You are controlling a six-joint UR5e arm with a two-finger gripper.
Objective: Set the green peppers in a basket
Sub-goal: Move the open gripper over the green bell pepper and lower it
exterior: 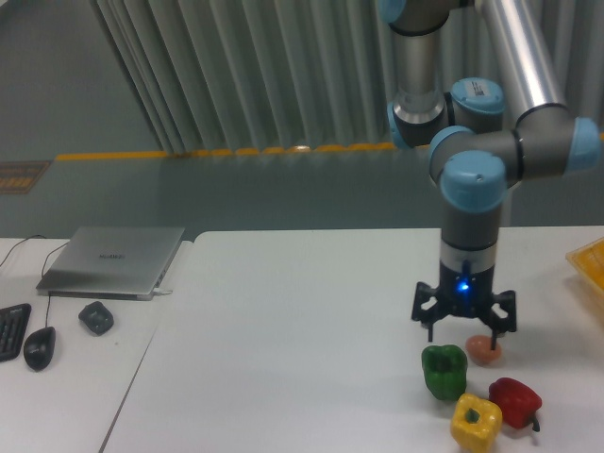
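The green pepper (444,371) stands on the white table near its front right, glossy and lobed. My gripper (463,329) hangs open just above it and slightly to its right, fingers spread wide and pointing down, nothing between them. The basket (589,265) shows only as a yellow-orange slanted rim at the right edge of the frame, well to the right of the gripper.
A small brown egg-like object (484,350) sits partly behind the gripper. A red pepper (515,400) and a yellow pepper (475,422) lie right of and in front of the green one. A laptop (113,260), mouse (39,347) and dark small object (96,317) sit at the left.
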